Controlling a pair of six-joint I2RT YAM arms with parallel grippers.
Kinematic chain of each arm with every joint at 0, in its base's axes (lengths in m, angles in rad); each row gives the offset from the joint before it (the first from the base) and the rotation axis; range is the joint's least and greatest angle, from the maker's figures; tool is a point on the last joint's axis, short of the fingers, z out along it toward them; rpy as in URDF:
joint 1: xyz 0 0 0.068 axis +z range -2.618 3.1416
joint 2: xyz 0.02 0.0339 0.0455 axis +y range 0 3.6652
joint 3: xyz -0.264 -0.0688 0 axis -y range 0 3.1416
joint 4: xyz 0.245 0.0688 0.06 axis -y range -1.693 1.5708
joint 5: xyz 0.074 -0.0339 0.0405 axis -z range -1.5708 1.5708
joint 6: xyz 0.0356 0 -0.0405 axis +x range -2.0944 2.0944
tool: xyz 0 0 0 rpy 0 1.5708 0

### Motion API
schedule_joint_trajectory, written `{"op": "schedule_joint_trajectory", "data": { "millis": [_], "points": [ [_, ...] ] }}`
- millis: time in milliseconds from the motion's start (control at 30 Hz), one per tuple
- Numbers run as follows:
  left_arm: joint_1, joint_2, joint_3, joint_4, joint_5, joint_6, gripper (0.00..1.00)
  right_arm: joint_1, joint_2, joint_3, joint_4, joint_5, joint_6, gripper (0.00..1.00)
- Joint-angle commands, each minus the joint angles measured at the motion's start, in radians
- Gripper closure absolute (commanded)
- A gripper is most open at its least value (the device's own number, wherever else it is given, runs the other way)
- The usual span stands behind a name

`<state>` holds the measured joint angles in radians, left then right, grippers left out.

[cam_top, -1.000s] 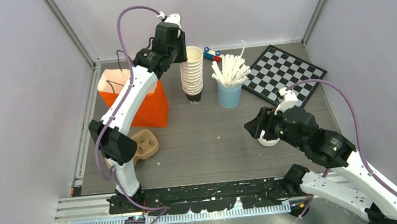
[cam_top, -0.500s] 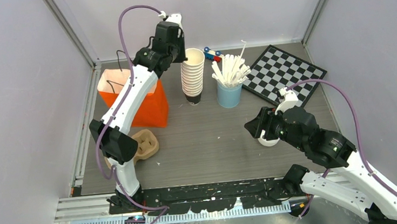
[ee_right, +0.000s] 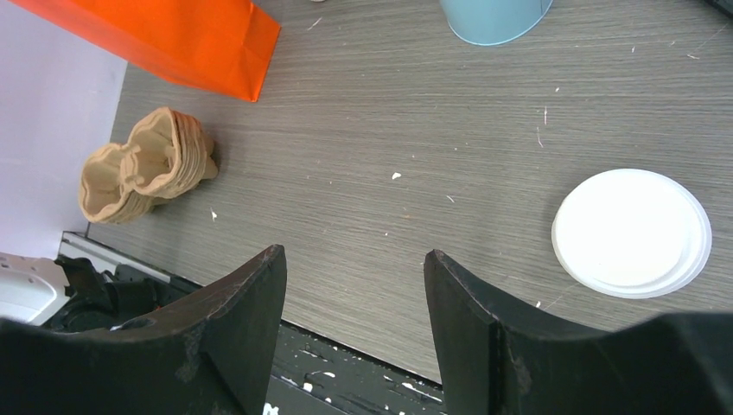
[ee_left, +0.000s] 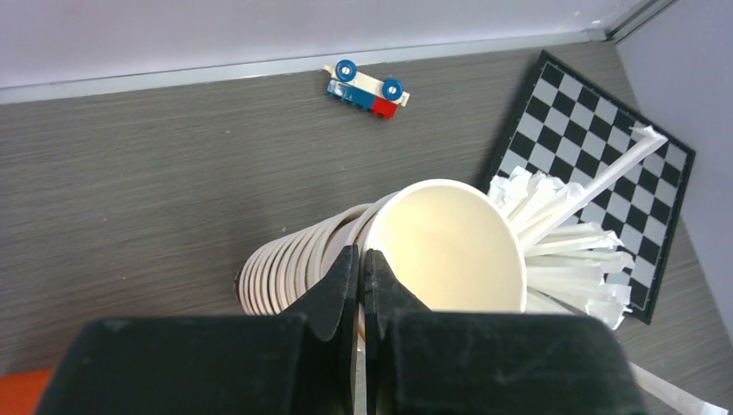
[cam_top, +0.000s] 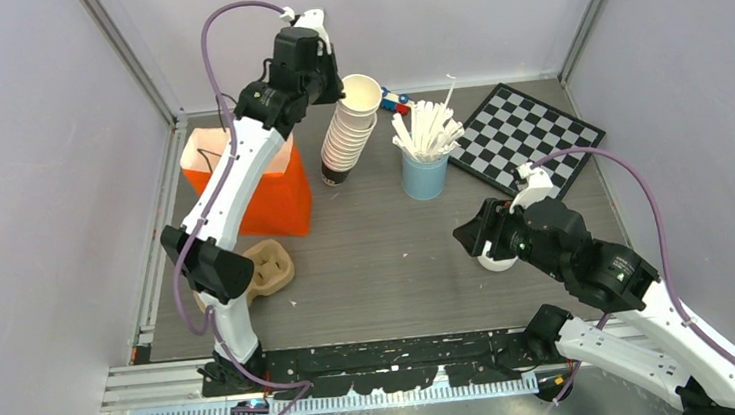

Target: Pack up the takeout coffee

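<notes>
My left gripper (cam_top: 338, 90) (ee_left: 360, 259) is shut on the near rim of the top cup (ee_left: 449, 251) of the tall stack of lidless cream cups (cam_top: 342, 145), which leans with its mouth to the right. One round white sip lid (ee_right: 631, 232) shows on the table, partly under my right wrist in the top view (cam_top: 497, 259). I cannot tell if a cup is beneath it. No second lidded cup is in view. My right gripper (cam_top: 466, 236) (ee_right: 354, 259) is open and empty, above the table just left of the lid.
An orange paper bag (cam_top: 277, 190) stands at the back left, with a brown pulp cup carrier (cam_top: 266, 267) in front of it. A light-blue cup of white sticks (cam_top: 426, 170), a chessboard (cam_top: 528, 138) and a small toy car (cam_top: 392, 100) are at the back.
My left gripper has moved up with the top cup's rim. The stack, upright before, now leans and its base has slid left. The right arm has not moved.
</notes>
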<state>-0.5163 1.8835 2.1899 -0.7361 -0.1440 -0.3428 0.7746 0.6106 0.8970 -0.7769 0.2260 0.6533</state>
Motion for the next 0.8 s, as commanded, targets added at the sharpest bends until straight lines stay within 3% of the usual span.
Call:
{"op": "schedule_joint_trajectory", "data": {
  "millis": [0, 567, 767],
  "points": [
    [0.042, 0.004, 0.036, 0.051, 0.088, -0.082, 1.00, -0.002, -0.026, 0.000, 0.034, 0.025, -0.001, 0.36],
    [0.117, -0.026, 0.003, 0.020, 0.127, -0.097, 1.00, -0.002, -0.017, 0.018, 0.049, 0.006, -0.011, 0.35],
    [0.122, -0.029, -0.005, 0.025, 0.166, -0.127, 1.00, -0.002, 0.089, 0.106, 0.163, 0.048, -0.015, 0.19]
  ]
}}
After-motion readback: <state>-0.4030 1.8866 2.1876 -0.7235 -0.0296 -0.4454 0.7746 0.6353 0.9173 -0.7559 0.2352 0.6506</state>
